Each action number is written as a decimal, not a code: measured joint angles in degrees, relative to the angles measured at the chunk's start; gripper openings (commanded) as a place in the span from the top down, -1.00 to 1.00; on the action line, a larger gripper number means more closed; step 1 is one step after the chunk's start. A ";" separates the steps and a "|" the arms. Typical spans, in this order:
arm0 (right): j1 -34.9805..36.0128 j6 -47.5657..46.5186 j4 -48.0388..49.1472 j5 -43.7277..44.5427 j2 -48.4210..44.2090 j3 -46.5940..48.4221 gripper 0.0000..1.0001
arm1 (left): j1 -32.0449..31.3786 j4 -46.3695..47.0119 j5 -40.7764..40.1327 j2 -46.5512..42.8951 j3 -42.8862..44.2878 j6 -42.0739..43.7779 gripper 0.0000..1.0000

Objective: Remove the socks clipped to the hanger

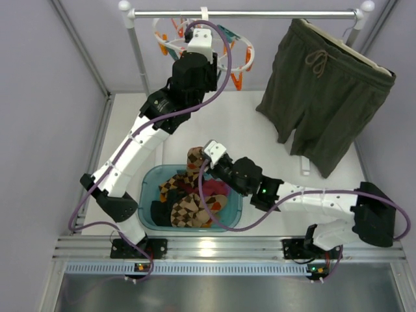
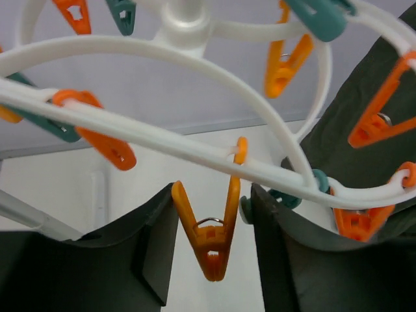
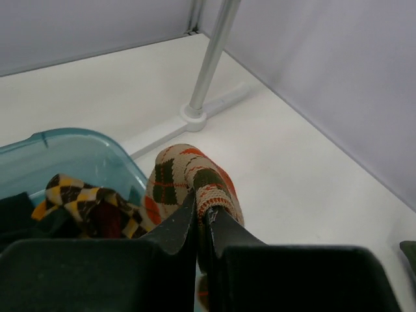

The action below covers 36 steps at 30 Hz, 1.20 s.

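Note:
The white ring hanger (image 1: 227, 62) hangs from the rail at the back, with orange and teal pegs; no sock shows on it. My left gripper (image 1: 195, 36) is raised into the hanger, open, with an empty orange peg (image 2: 209, 235) hanging between its fingers (image 2: 149, 250). My right gripper (image 1: 203, 158) is shut on a tan argyle sock (image 3: 188, 179), held above the back rim of the teal tub (image 1: 146, 185). Several argyle socks (image 1: 179, 195) and a black sock (image 1: 159, 211) lie in the tub.
Olive-green shorts (image 1: 325, 91) hang on the rail (image 1: 260, 13) at the right. The rack's left post (image 1: 138, 55) stands behind the tub; its foot shows in the right wrist view (image 3: 195, 117). Frame walls enclose the white table.

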 measured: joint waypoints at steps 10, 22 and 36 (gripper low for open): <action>0.04 4.15 -12.02 -19.76 -19.02 -4.15 1.00 | 0.11 -0.52 7.43 -5.18 -4.24 -3.89 -0.97; 0.04 6.97 -21.77 -28.06 -18.40 -6.86 1.00 | 0.09 -0.28 13.20 -26.32 -24.02 -7.69 -0.97; 0.04 20.50 -23.71 -27.23 7.48 -5.42 -0.03 | 0.09 -2.25 3.13 -52.50 -53.13 -12.09 -0.97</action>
